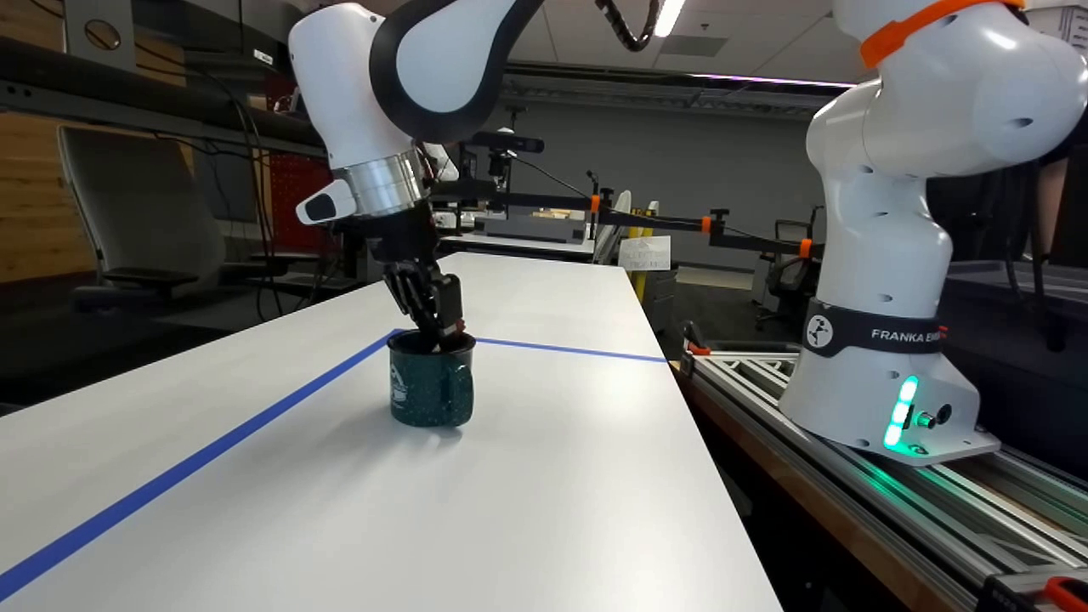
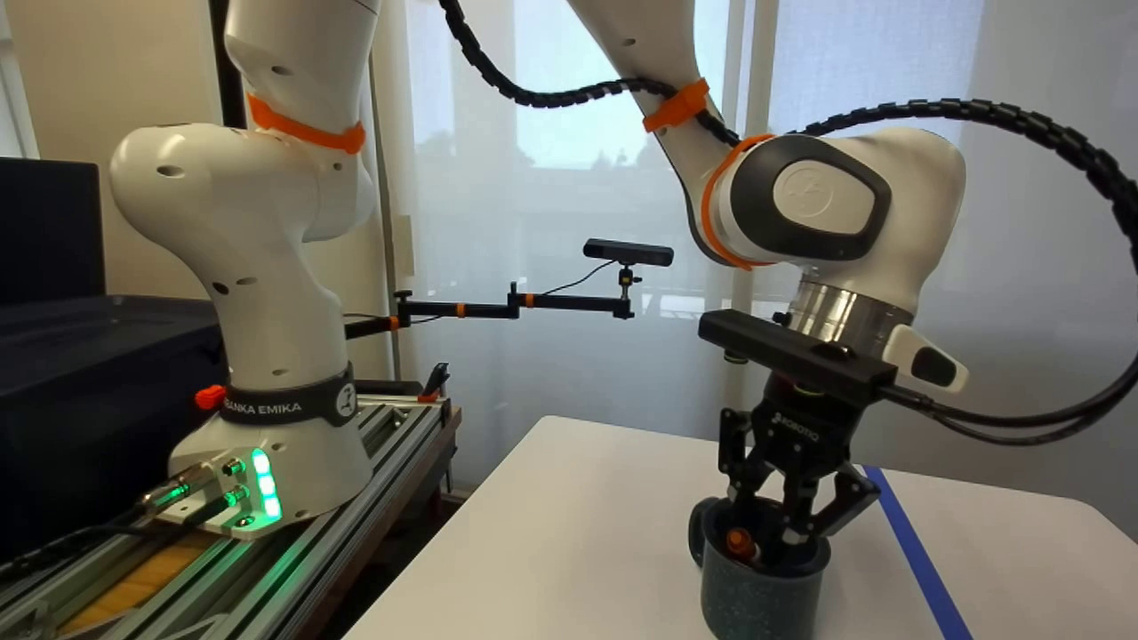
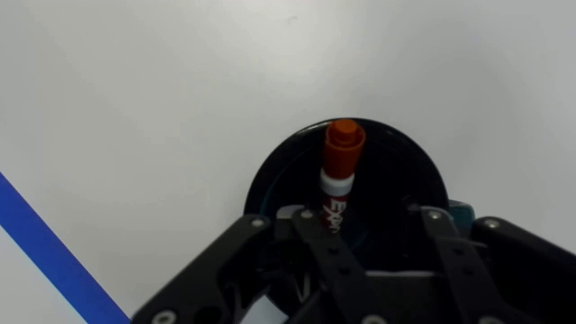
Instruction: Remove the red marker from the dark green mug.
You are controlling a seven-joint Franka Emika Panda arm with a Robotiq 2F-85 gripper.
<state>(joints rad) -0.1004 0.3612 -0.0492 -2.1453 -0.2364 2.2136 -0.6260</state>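
Observation:
The dark green mug (image 1: 416, 395) stands upright on the white table; it also shows in an exterior view (image 2: 760, 600) and from above in the wrist view (image 3: 418, 157). The red marker (image 3: 340, 157) leans inside the mug, its orange-red capped end at the rim; the cap also shows in an exterior view (image 2: 740, 542). Its lower end is hidden. My gripper (image 3: 360, 216) is open, its fingers reaching down into the mug opening, as an exterior view shows (image 2: 766, 517). In the wrist view the marker's body passes close by the left finger; I cannot tell whether they touch.
Blue tape lines (image 1: 212, 455) run along the white table (image 1: 544, 510), one on the far side of the mug. The mug's handle (image 1: 460, 395) sticks out at its side. The robot's base (image 1: 884, 391) stands on a rail beside the table.

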